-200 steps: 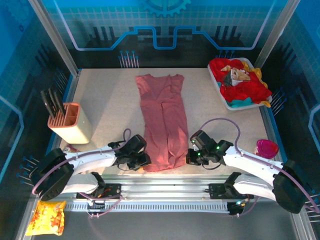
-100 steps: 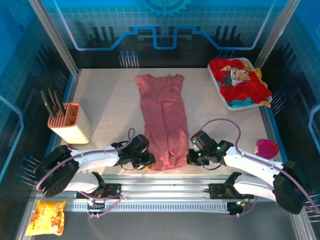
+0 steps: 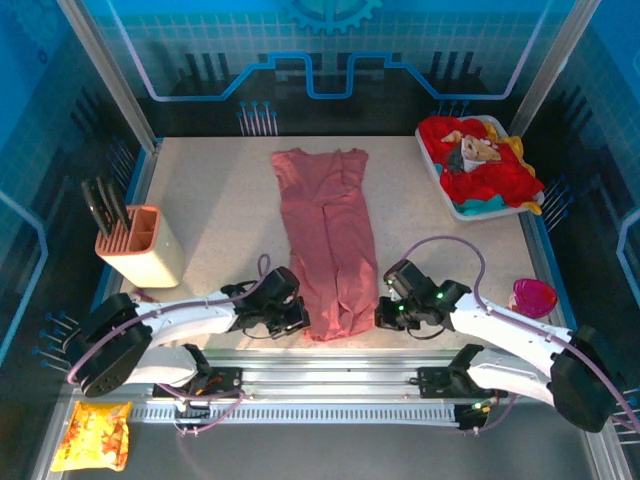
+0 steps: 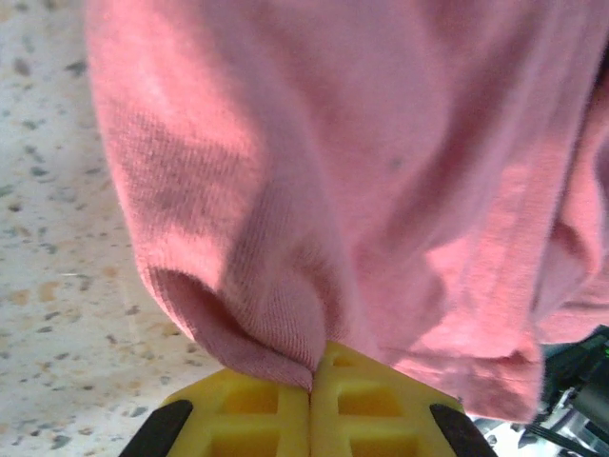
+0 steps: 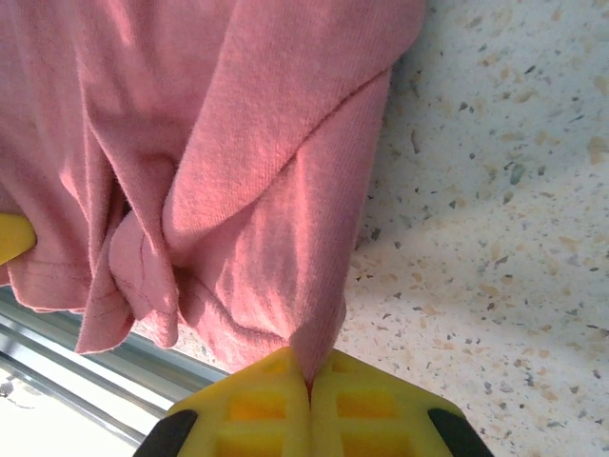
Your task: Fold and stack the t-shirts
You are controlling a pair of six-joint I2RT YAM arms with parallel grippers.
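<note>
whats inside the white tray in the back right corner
Heaped red cloth fills the white tray, with yellow cloth at its right, teal cloth at the near rim, a tan-and-white crumpled piece on top. The tray floor and anything beneath are covered.

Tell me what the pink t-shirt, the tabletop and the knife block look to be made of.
The pink t-shirt: soft knit cloth, matte; knit ribs and limp folds show. The tabletop: speckled stone-look surface, matte, perhaps terrazzo or laminate. The knife block: smooth peach-beige, likely plastic or painted wood; too small to tell.
</note>
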